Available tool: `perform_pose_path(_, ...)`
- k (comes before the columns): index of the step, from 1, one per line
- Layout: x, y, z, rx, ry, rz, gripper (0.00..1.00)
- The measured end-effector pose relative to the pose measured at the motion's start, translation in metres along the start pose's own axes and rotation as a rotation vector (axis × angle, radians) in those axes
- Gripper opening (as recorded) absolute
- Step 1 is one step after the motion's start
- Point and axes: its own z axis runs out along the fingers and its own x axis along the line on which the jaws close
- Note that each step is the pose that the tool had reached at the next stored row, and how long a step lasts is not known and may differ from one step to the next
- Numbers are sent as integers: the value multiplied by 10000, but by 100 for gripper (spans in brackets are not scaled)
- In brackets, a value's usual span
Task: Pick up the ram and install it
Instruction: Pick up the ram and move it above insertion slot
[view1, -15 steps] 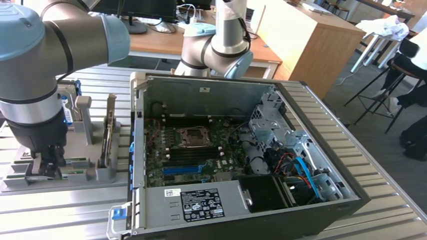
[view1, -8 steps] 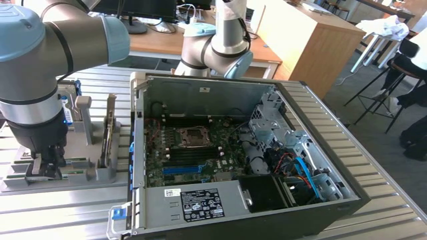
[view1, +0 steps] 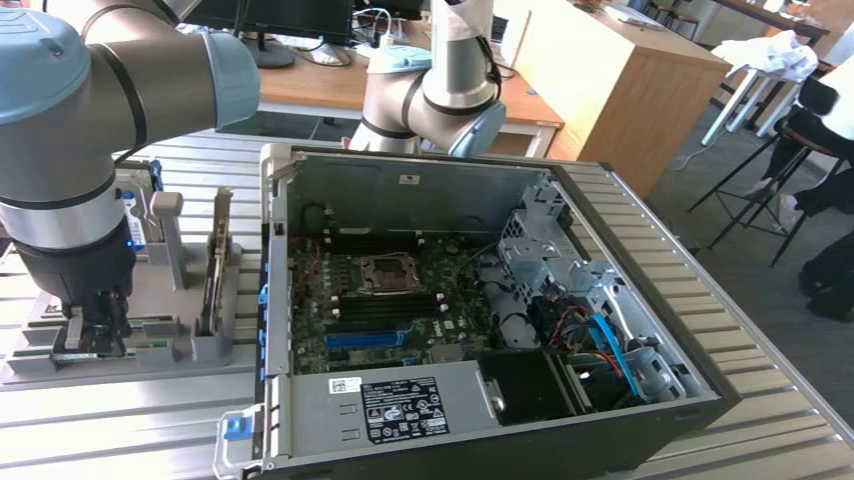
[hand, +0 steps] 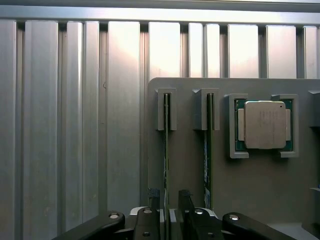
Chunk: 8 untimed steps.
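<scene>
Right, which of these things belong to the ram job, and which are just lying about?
Job: hand, part shut astride the ram in its grey holder; motherboard in the open computer case.
Lying about: second ram stick; processor chip; wooden desk.

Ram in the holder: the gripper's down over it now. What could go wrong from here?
1. The gripper straddles the ram off-centre, with more gap on one side. Closing could tilt the stick in the holder rather than grip it squarely.
2. The second ram stands close alongside, so a finger might brush it during the grasp or the lift.
</scene>
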Motion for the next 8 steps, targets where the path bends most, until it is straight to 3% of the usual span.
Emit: perform_pose_path(8, 2, -1, 35, -2, 2, 0, 29)
